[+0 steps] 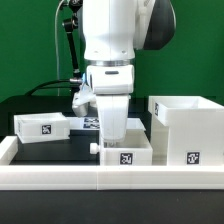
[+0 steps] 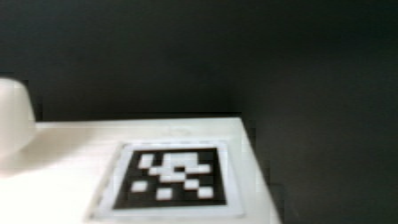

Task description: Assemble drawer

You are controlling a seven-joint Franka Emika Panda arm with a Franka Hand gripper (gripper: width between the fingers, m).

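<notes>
In the exterior view the large white drawer shell [image 1: 186,128] stands at the right, open side up, with a tag on its front. One small tray box [image 1: 40,127] lies at the left. A second tray box [image 1: 128,152] sits at the front centre, tag facing forward. My gripper [image 1: 113,133] reaches straight down onto this centre box; its white fingers merge with the box, so their state does not show. The wrist view is blurred and shows a white face with a tag [image 2: 175,175] close up, and a rounded white shape [image 2: 11,120] at the edge.
A low white rail [image 1: 60,176] edges the black table [image 2: 285,60] at the front and sides. Part of the marker board [image 1: 90,123] shows behind the gripper. A black cable hangs behind the arm at the back.
</notes>
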